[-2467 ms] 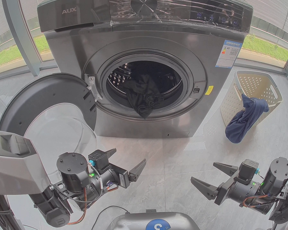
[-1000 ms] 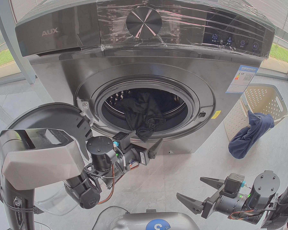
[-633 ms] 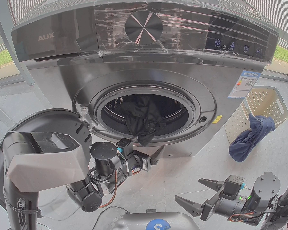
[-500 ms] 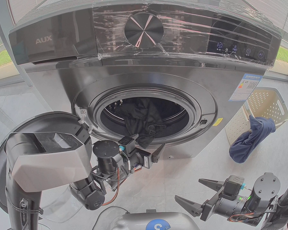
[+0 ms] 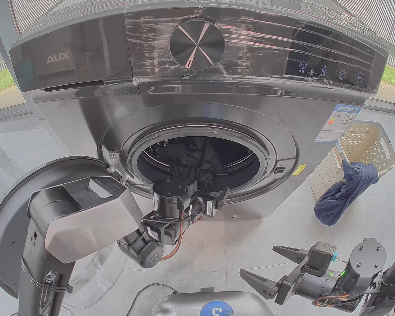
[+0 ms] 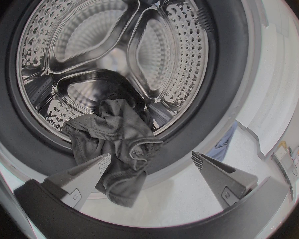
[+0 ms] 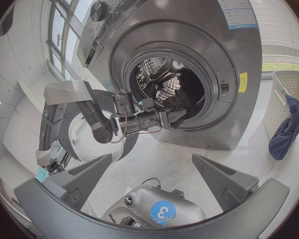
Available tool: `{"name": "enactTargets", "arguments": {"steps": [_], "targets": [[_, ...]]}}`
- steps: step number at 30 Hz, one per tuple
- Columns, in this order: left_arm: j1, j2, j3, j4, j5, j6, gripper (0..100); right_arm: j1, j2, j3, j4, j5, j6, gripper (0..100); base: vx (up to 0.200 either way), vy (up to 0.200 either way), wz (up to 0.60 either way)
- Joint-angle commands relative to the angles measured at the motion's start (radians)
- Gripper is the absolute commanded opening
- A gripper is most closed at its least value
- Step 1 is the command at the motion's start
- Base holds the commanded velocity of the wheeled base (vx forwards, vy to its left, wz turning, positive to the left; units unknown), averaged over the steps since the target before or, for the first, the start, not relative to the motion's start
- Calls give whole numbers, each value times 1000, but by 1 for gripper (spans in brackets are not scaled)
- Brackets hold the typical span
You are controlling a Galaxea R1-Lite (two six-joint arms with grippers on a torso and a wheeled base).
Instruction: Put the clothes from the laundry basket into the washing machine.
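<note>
The grey washing machine [image 5: 197, 110] stands with its door [image 5: 52, 176] swung open to the left. A black garment [image 5: 193, 163] lies in the drum and hangs over the front lip [image 6: 116, 143]. My left gripper [image 5: 208, 192] is open just in front of that lip, its fingers on either side of the hanging cloth [image 6: 151, 158], nothing held. My right gripper [image 5: 258, 260] is open and empty low over the floor, well short of the machine [image 7: 151, 160]. A navy garment [image 5: 344, 189] drapes over the rim of the cream laundry basket [image 5: 373, 141] at the right.
The door's glass bowl [image 7: 89, 136] sits behind my left arm. The basket [image 7: 289, 83] stands right beside the machine's right side. Pale tiled floor [image 5: 250, 233] lies between the machine and my right gripper. Windows surround the machine.
The head view has moved closer to the machine. My left arm has pushed forward and up, bringing its open gripper to the black garment at the drum lip. The right arm is nearly still.
</note>
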Motion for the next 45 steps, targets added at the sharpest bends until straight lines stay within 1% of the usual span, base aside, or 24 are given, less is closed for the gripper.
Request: {"name": "enactTargets", "arguments": {"steps": [1,5,6,7,10,11,16,20,22,25,26,27,28,31,39,41,43,45], "targets": [[48,104,-173,105,20,1,100,11,-3,17,2,-3,3,100,0,0,0],[65,136,-232,134,27,1,100,11,-2,17,2,-3,3,100,0,0,0],[68,139,-237,147,40,1,100,11,-3,17,2,-3,5,100,0,0,0],[72,139,-237,147,42,1,100,11,-3,17,4,-4,6,100,0,0,0],[78,139,-240,148,43,1,100,11,-2,17,7,-21,19,100,0,0,0],[78,138,-239,151,45,3,0,12,0,17,7,-24,20,100,0,0,0],[78,141,-269,162,43,0,0,14,3,17,7,-24,22,100,0,0,0],[81,164,-366,177,43,-23,0,14,4,17,7,-24,23,100,0,0,0],[84,167,-414,194,43,-62,0,15,4,17,6,-24,23,100,0,0,0],[84,173,-487,236,43,-129,0,15,6,17,6,-24,23,100,0,0,0],[84,176,-496,239,43,-135,0,15,6,17,6,-24,23,100,0,0,0],[86,190,-538,245,48,-154,0,15,6,17,6,-24,23,100,0,0,0],[91,210,-587,251,51,-160,0,15,7,17,6,-24,23,100,0,0,0],[106,265,-706,259,71,-157,0,15,17,17,1,-24,23,100,0,0,0],[114,357,-920,302,77,-157,0,14,18,17,6,-24,25,100,0,0,0],[114,356,-932,302,90,-158,0,14,18,17,7,-24,25,100,0,0,0],[111,337,-892,300,93,-169,0,14,20,17,7,-24,25,100,0,0,0],[104,276,-806,298,93,-175,0,14,21,17,7,-24,25,100,0,0,0]]}}
